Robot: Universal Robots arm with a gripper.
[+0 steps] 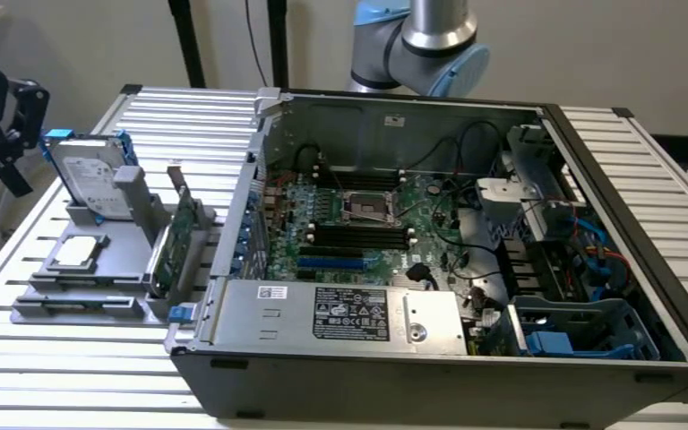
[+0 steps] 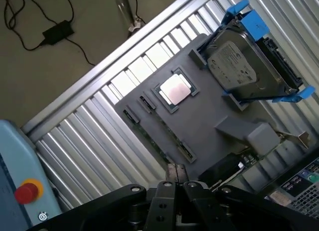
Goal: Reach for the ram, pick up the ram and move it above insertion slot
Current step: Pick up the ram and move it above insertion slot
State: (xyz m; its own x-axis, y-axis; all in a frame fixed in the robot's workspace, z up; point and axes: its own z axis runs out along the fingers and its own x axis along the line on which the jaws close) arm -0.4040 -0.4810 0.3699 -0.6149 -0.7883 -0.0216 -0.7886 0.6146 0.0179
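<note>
The slatted tabletop [image 1: 69, 376] carries an open computer case [image 1: 440, 385], which takes up the middle and the three o'clock side of the exterior view. Its black memory slots [image 1: 362, 236] lie bare on the motherboard. The arm [image 1: 422, 40] rises behind the case at twelve o'clock.

At nine o'clock from the case stands a grey holder [image 1: 105, 287]. A silver hard drive [image 1: 87, 175] with blue rails is propped at its twelve o'clock end. A green expansion card [image 1: 167, 255] stands on edge on the side nearest the case. A square processor chip [image 1: 78, 251] lies flat near the middle.

The ram [image 2: 152, 140] is the thin green stick lying low along the holder's six o'clock edge, beyond the chip from the drive.

In the wrist view the hand [image 2: 176, 172] hangs over that same edge, near one end of the ram. Its two fingertips are pressed together with nothing between them, and the ram lies ungrasped in the holder.
</note>
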